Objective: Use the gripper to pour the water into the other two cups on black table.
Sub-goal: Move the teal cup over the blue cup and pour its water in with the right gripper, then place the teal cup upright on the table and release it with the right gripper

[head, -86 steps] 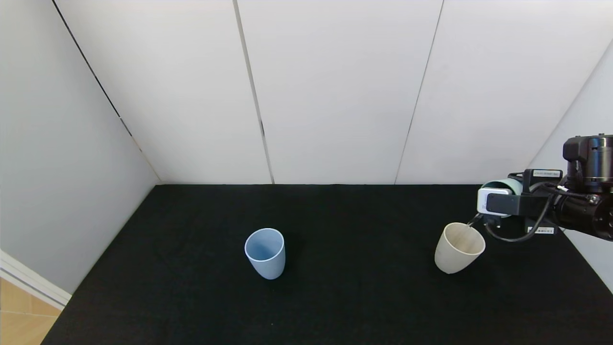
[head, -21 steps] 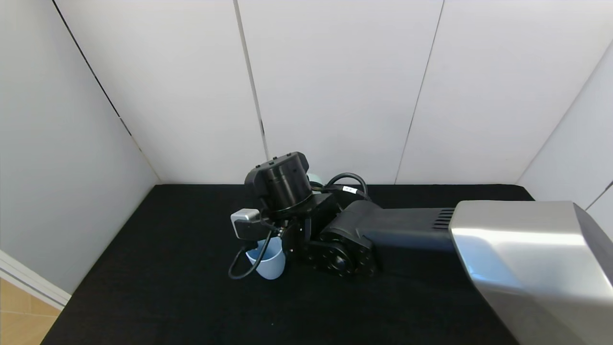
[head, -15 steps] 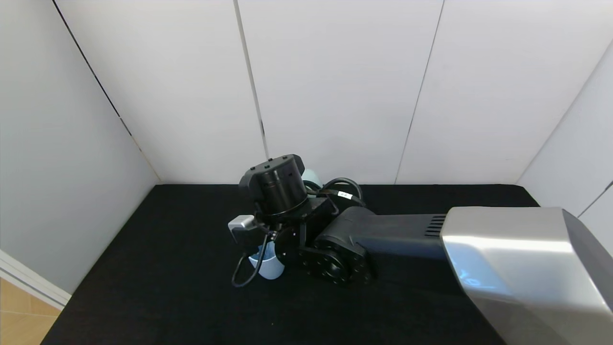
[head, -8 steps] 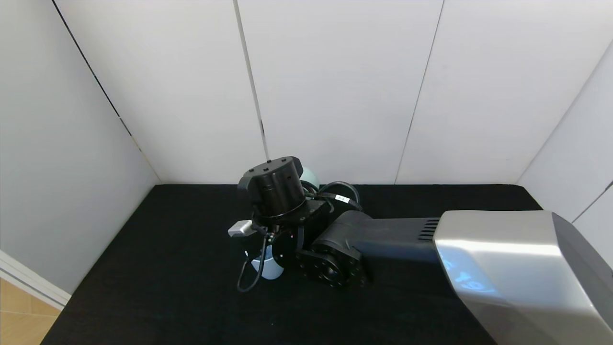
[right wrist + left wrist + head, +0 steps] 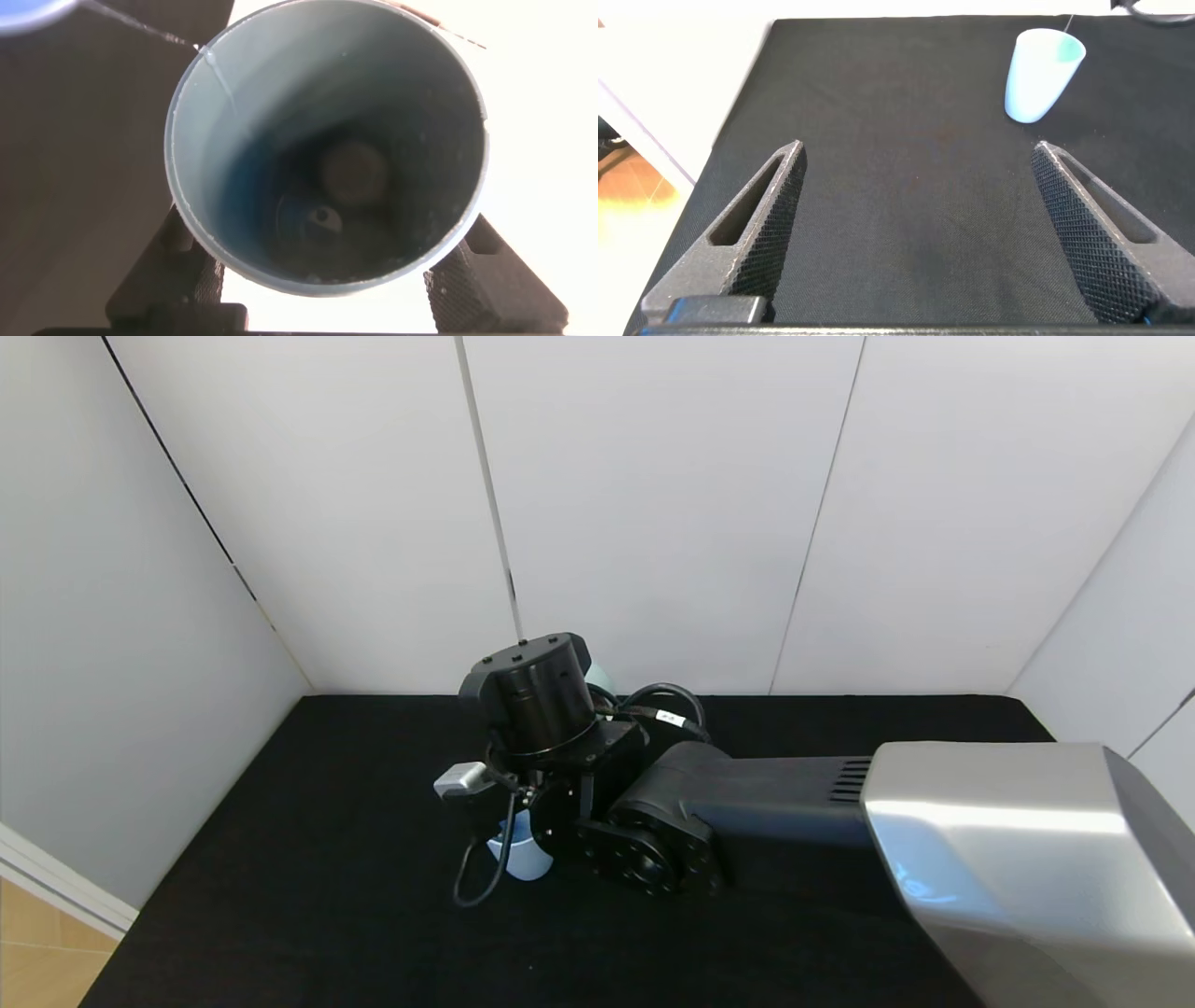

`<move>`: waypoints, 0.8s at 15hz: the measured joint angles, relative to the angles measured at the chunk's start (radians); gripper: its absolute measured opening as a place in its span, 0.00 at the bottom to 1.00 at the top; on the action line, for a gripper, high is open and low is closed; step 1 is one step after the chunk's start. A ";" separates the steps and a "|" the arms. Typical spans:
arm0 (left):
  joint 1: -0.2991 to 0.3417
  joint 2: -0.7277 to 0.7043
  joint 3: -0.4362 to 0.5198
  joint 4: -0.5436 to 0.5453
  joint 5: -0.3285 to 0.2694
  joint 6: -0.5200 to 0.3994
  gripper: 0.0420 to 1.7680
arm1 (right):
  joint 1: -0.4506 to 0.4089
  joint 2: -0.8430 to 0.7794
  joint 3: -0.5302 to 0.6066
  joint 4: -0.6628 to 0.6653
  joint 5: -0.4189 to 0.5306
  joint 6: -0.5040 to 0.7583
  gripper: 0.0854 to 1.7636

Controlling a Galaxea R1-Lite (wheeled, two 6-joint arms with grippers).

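The right gripper (image 5: pixel 560 775) reached across the black table (image 5: pixel 280 896) from the right edge toward the middle, holding a teal-green cup (image 5: pixel 327 149) tipped well over above the pale blue cup (image 5: pixel 521 857). That tilt looked deliberate: with the mouth turned down and its lip held over the blue cup's opening, the water (image 5: pixel 149 30) left the rim as one thin thread, seen in the right wrist view running from the teal rim toward a blue rim at the corner of the picture. The left wrist view showed the same fine line dropping into the blue cup (image 5: pixel 1044 73), which stood upright on the cloth. In the right wrist view the two textured fingers (image 5: pixel 163 280) sat against opposite sides of the teal cup, so the jaws stood as far apart as the cup is wide and were clamped on it. Inside, the teal cup looked nearly drained, so this pour was probably close to its end. The cream-white cup could not be seen; the arm's bulk covered the right part of the table. The left gripper (image 5: pixel 943 233) hung nearer the table's front-left part, its jaws wide apart and holding nothing, only bare black cloth between them.
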 joint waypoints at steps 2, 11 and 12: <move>0.000 0.000 0.000 0.000 0.000 0.000 0.97 | 0.001 -0.023 0.016 0.015 0.041 0.119 0.66; 0.000 0.000 0.000 0.000 0.000 0.000 0.97 | 0.001 -0.269 0.227 0.217 0.236 0.890 0.66; 0.000 0.000 0.000 0.000 0.000 0.000 0.97 | -0.005 -0.307 0.280 0.215 0.243 0.940 0.66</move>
